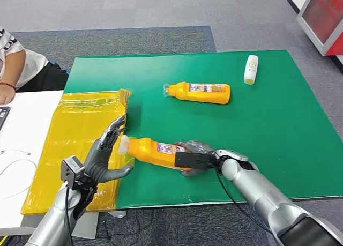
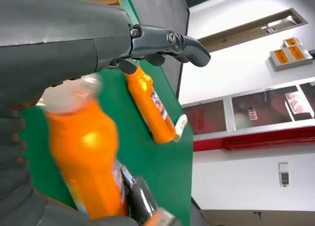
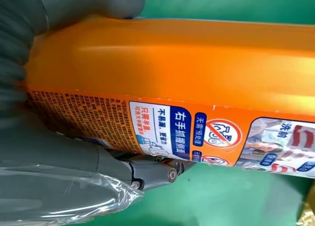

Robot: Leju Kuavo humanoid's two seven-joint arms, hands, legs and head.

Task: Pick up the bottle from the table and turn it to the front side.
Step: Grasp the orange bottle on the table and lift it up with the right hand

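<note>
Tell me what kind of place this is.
Probably an indoor robot test or demo room in an office-like building: grey carpet floor, a table under a green mat staged with orange bottles, and a seated person alongside.

Orange bottle point(image 1: 155, 152) with a blue-and-white label, clear cap. Second orange bottle point(image 1: 200, 92) matches it. Small white bottle point(image 1: 251, 69), yellow base. Green tabletop point(image 1: 262, 133), yellow sheet point(image 1: 76, 144), dark grey fingers point(image 1: 106, 144).
</note>
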